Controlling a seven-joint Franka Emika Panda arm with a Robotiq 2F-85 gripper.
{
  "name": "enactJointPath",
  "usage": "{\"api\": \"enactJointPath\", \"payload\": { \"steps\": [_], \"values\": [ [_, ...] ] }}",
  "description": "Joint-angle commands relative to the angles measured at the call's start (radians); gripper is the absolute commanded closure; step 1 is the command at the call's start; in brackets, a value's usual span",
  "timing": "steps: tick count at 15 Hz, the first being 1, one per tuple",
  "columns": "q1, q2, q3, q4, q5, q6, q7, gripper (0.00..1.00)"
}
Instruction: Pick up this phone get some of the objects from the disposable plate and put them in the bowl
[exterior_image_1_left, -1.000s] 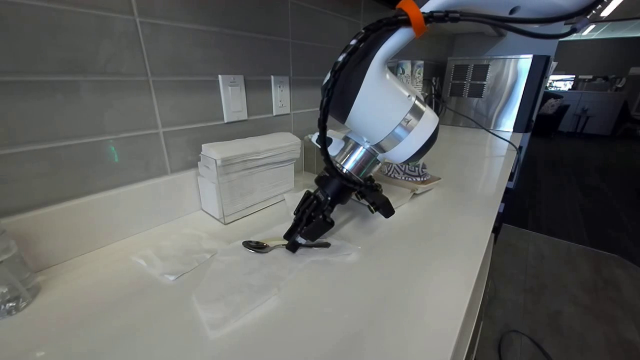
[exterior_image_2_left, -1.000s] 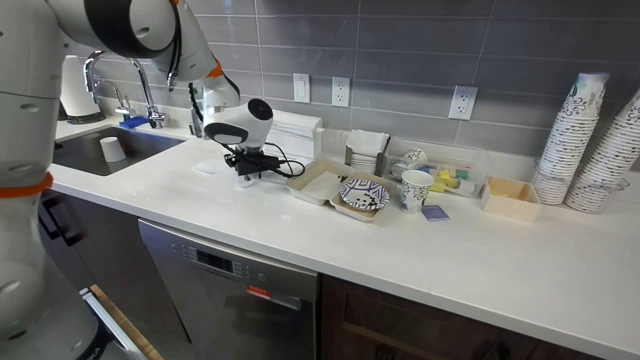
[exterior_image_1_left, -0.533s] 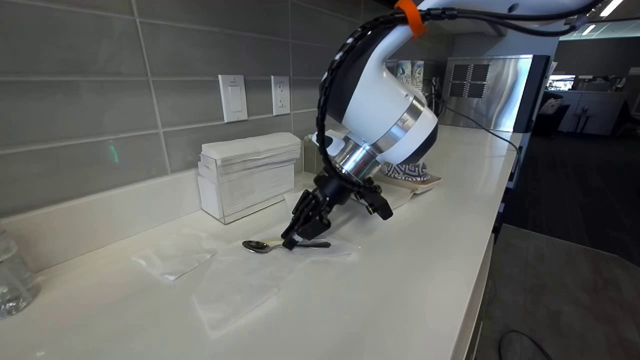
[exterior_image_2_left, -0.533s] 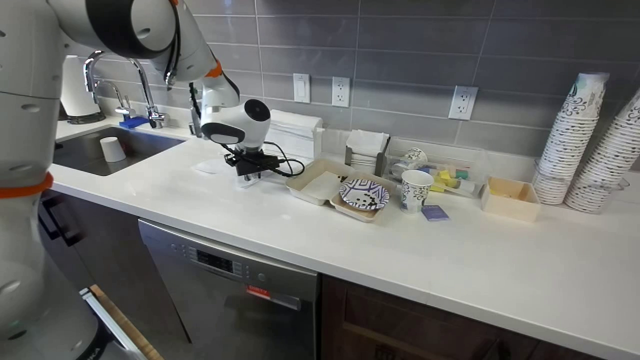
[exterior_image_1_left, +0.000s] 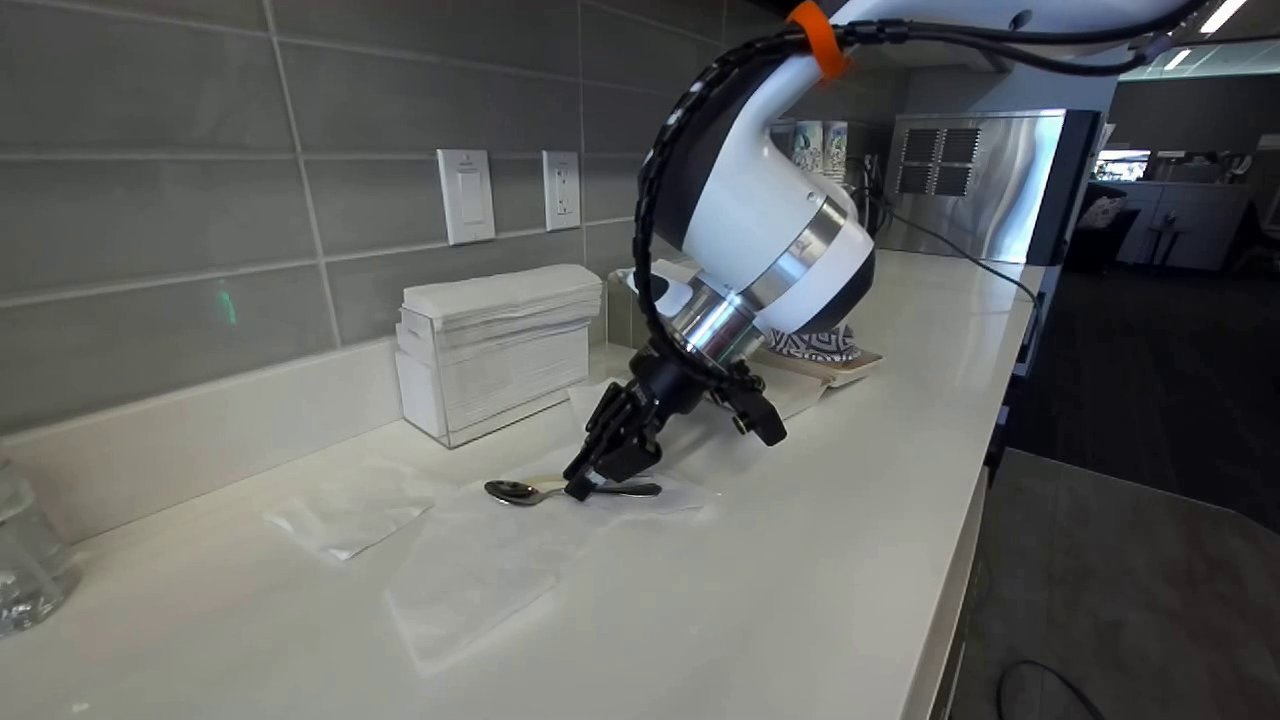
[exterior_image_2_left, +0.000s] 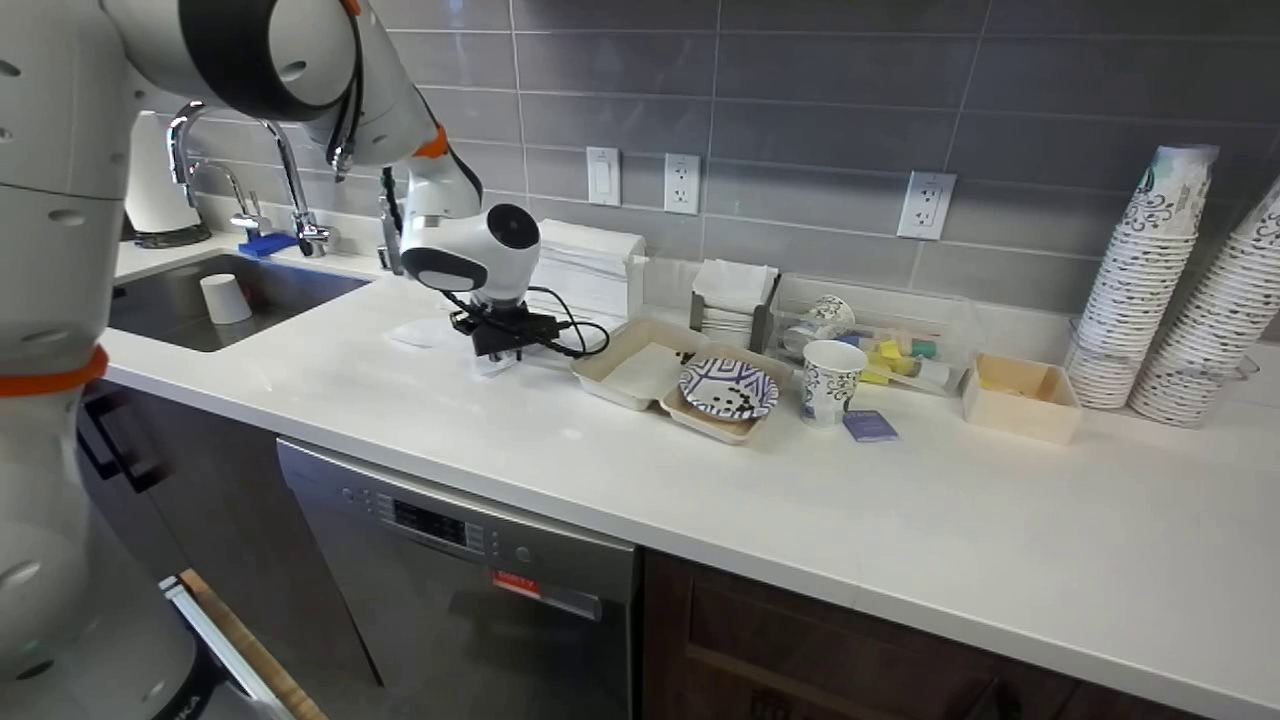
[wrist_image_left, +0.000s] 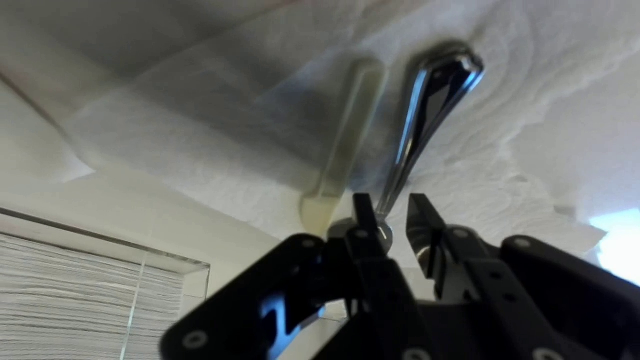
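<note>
The phone is in fact a metal spoon (exterior_image_1_left: 513, 492), lying on white napkins. In the wrist view its handle (wrist_image_left: 414, 131) runs down to the gap of my gripper (wrist_image_left: 390, 198). The fingers stand part way apart on either side of the spoon, with a gap at the right finger, so nothing is gripped. From an exterior view the gripper (exterior_image_1_left: 584, 484) is low over the handle. The bowl (exterior_image_2_left: 715, 376), white with a blue-purple pattern, holds small dark objects (exterior_image_2_left: 740, 409). It rests on the disposable plate (exterior_image_2_left: 698, 424), a beige hinged tray, where more dark bits (exterior_image_2_left: 685, 356) lie.
A pale plastic utensil (wrist_image_left: 347, 142) lies close beside the spoon. A clear holder of paper towels (exterior_image_1_left: 515, 360) stands against the wall. Past the tray are a paper cup (exterior_image_2_left: 830, 385), a clear bin (exterior_image_2_left: 905, 350) and tall cup stacks (exterior_image_2_left: 1135, 290). The sink (exterior_image_2_left: 200, 330) lies near my base.
My gripper has shifted very slightly sideways over the handle. The spoon, tray and bowl stay where they were.
</note>
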Motion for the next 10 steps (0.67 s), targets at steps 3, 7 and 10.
{"api": "enactJointPath", "payload": {
  "steps": [3, 7, 10],
  "values": [
    [-0.008, 0.038, 0.017, 0.019, 0.059, 0.038, -0.070, 1.00],
    [0.007, -0.016, 0.000, 0.003, 0.019, 0.032, 0.000, 0.98],
    [0.035, -0.090, -0.034, -0.032, -0.062, 0.026, 0.138, 0.98]
  ]
}}
